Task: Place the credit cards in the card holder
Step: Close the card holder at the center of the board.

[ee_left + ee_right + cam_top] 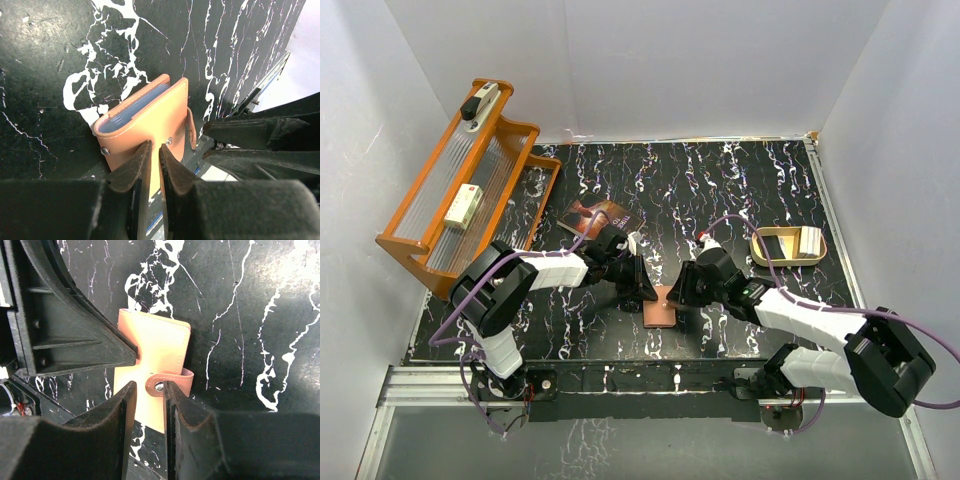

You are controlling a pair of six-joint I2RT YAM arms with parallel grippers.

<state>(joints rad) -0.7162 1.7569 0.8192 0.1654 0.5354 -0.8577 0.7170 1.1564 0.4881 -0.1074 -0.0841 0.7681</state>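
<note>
The card holder is resting on the dark marbled table, towards its near edge and directly between the two arms, well apart from the book and the tin. The left gripper is pinching one edge of the holder's cover, its jaws standing almost together with only the thin leather between them. The right gripper is standing partly open astride the snap tab; whether its pads are actually pressing the tab cannot be told. Pale blue-white edges are showing inside the fold; they may be cards or sleeves, and no loose credit card is showing plainly in any view.

The tab is already unsnapped, and several things could be going wrong from here. The left grip is sitting on very little leather, so a tug could be pulling the cover out of it. If the right jaws are closing off-centre, they could be skidding off the tab's rounded end or pushing the whole holder sideways. The two sets of fingers are crowding each other, so a small misjudged move risks a collision. Any drag towards the near edge could be sending the holder off the table.
</note>
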